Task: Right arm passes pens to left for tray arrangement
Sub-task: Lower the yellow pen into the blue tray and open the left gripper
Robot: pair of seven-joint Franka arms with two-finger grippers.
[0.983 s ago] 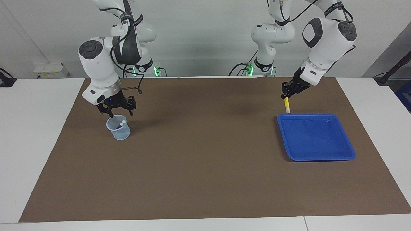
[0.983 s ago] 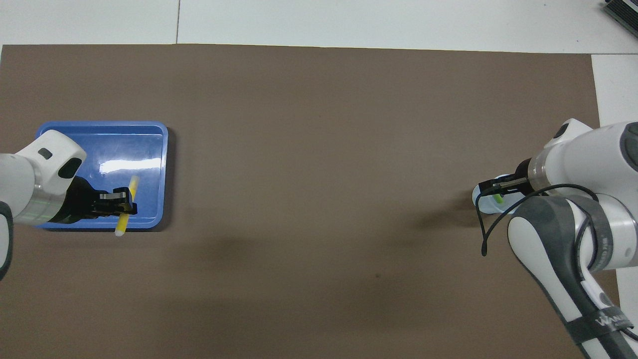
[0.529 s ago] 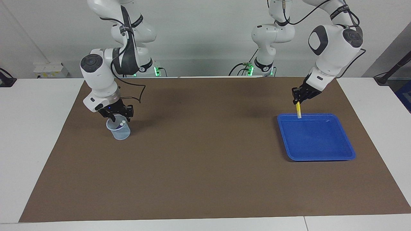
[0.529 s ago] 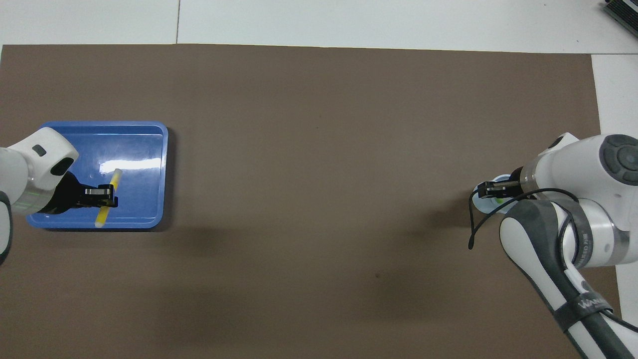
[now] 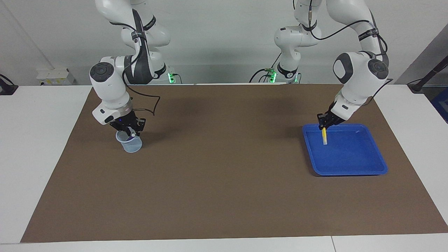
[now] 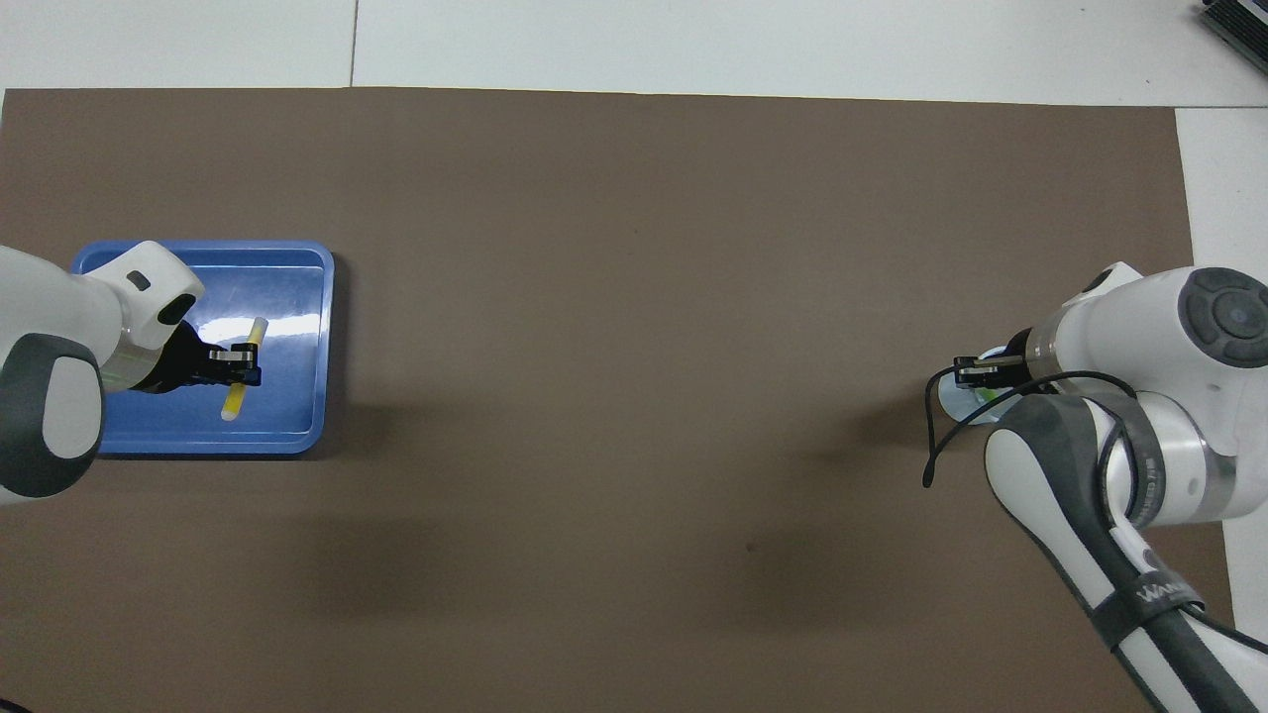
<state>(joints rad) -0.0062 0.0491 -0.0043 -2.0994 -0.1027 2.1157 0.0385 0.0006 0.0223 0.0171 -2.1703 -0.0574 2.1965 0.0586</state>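
Yellow pen (image 5: 324, 137) clamped in left gripper (image 5: 324, 122) jaws, held roughly level over blue tray (image 5: 381, 164), at the edge nearer the robots; still above tray floor, how far cannot tell. In overhead view, pen (image 6: 240, 373) over tray interior, toward the rim facing bench centre. Tray otherwise bare, at left arm's end of bench. Right gripper (image 5: 128, 130) down at mouth of translucent cup (image 5: 130, 143) at right arm's end; jaws partly open, closing. White cap end visible in cup; green pen (image 6: 988, 394) glimpsed there from overhead. Step in hand, by judgement: laying first pen in tray. To do well: lower w/ pen tilted so tip lands first, lay flat & parallel to a rim, leave room for 2 more, release only once resting. Risk: drop from height → roll or bounce over low rim.
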